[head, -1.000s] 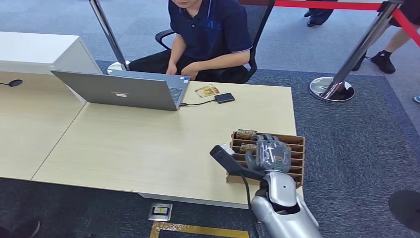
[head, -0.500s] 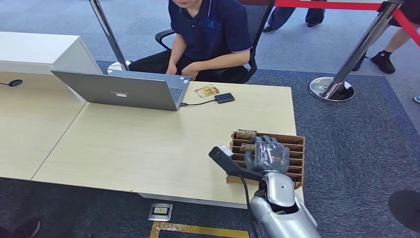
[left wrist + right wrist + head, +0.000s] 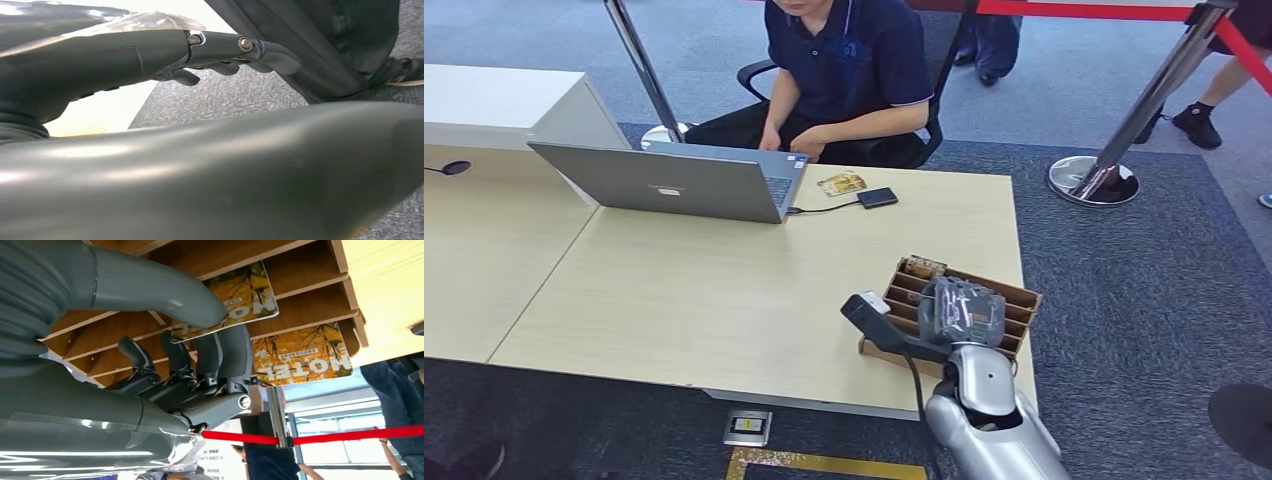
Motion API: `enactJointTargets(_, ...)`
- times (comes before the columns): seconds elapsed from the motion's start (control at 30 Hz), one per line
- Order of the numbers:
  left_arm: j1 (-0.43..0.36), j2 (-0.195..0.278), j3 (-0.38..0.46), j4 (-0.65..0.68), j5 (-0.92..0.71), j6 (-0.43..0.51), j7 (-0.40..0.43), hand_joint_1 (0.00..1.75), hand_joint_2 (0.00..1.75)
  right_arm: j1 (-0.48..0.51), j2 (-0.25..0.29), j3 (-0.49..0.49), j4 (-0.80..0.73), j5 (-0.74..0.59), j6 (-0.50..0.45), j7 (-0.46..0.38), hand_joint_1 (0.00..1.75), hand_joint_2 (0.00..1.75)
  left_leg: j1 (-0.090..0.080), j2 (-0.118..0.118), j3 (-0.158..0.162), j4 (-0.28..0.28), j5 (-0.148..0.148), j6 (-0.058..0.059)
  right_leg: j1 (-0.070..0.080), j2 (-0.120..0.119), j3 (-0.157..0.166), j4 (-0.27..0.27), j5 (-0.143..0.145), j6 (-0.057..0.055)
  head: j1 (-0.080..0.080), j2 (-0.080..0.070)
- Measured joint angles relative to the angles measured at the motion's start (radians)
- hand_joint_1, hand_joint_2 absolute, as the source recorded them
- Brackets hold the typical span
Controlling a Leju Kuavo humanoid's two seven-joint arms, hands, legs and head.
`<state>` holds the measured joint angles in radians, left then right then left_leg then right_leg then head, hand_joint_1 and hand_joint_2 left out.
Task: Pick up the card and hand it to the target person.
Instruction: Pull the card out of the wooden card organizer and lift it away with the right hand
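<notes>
A wooden slotted card rack (image 3: 1016, 298) sits at the table's near right corner, skewed to the table edge. My right hand (image 3: 962, 312) lies over it. In the right wrist view the thumb (image 3: 165, 292) presses on a yellow-leaf hotel card (image 3: 245, 305) and the dark fingers (image 3: 220, 357) curl against its other side, so the card is pinched while still in its slot. A second, similar card (image 3: 300, 357) stands two slots over. The person (image 3: 849, 70) in a navy shirt sits across the table. My left hand (image 3: 225, 50) hangs beside the table, holding nothing.
An open grey laptop (image 3: 674, 182) stands in front of the person, with a loose card (image 3: 841, 183) and a black device (image 3: 877, 197) beside it. A stanchion base (image 3: 1094, 180) with red rope stands at the right on the carpet.
The card rack has turned and slid slightly left under my right hand, which has shifted with it. A passer-by's legs in the background have moved left.
</notes>
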<state>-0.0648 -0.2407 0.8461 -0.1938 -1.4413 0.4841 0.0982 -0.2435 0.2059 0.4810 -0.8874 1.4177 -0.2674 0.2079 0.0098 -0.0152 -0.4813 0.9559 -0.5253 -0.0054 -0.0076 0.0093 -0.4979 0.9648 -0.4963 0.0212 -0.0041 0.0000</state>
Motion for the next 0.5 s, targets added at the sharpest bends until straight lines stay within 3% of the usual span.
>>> enactJointTargets(0.5,0.000,0.000,0.000,0.000,0.005,0.001,-0.001,0.00,0.00,-0.002,0.002,-0.001,-0.003,0.001,-0.017,-0.012,1.42,1.75,0.000,0.000,0.000,0.000,0.000,0.000,0.000,0.000,0.000,0.000,0.000,0.000,0.000,0.000)
